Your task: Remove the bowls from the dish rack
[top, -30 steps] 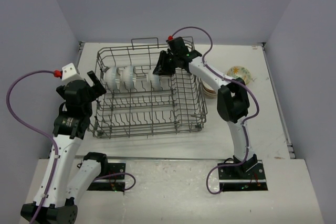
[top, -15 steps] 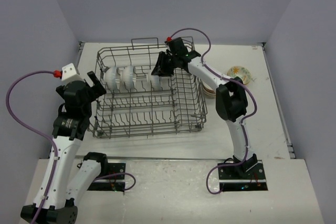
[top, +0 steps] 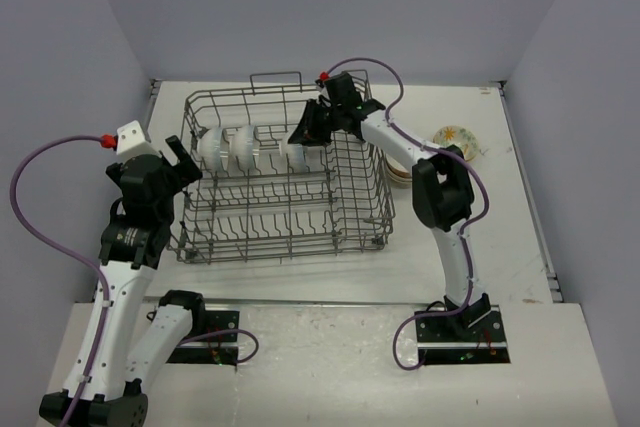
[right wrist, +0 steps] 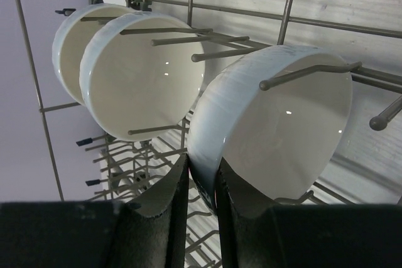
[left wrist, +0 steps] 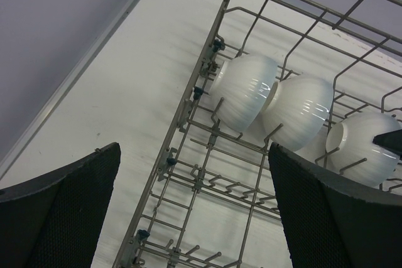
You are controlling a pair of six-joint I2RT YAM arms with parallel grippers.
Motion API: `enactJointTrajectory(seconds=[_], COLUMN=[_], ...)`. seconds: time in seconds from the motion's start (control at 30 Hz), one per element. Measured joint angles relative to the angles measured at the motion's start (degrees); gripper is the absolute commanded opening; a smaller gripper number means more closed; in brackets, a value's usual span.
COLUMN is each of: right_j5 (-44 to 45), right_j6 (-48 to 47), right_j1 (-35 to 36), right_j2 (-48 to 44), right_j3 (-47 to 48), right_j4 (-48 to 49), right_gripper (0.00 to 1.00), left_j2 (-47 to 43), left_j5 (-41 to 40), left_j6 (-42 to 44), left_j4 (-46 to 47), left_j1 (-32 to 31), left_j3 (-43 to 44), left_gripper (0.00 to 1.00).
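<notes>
The grey wire dish rack (top: pixel 285 247) stands mid-table with three white bowls on edge in its back row (top: pixel 213 147) (top: pixel 245 145) (top: pixel 297 152). My right gripper (top: pixel 306 133) reaches into the rack from the right. In the right wrist view it (right wrist: pixel 202 171) is shut on the rim of the nearest white bowl (right wrist: pixel 282 123), one finger inside and one outside. The other two bowls (right wrist: pixel 144 86) (right wrist: pixel 69 42) lean behind it. My left gripper (top: pixel 180 162) hovers wide open over the rack's left edge (left wrist: pixel 188 101), holding nothing (left wrist: pixel 191 152).
A yellow-floral bowl (top: pixel 460 140) sits on the table right of the rack. A low stack of bowls (top: pixel 400 173) lies between it and the rack, partly hidden by my right arm. Upright tines fill the rack's front rows.
My right gripper's jaws have closed in onto the nearest white bowl's rim. The left arm and the bowls have stayed put.
</notes>
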Motion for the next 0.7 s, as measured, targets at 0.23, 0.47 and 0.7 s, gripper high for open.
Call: enactJointTrajectory(seconds=[0.23, 0.47, 0.7], right_j5=[-4.48, -4.55, -5.07], right_j6=[2.40, 6.23, 11.08], right_j1=[-0.96, -1.27, -1.86], right_j2=[-0.22, -3.34, -6.75], right_j3=[-3.54, -10.08, -15.80], right_j4=[5.53, 12.59, 18.10], right_gripper=[0.00, 0.00, 0.00], left_j2=[-0.04, -0.09, -0.09], left_j5=[0.07, 0.07, 0.07], left_j6=[0.00, 0.02, 0.02], left_j4=[0.00, 0.02, 0.02], left_j1=[0.00, 0.00, 0.00], left_j3=[0.00, 0.00, 0.00], left_gripper=[1.00, 1.00, 1.00])
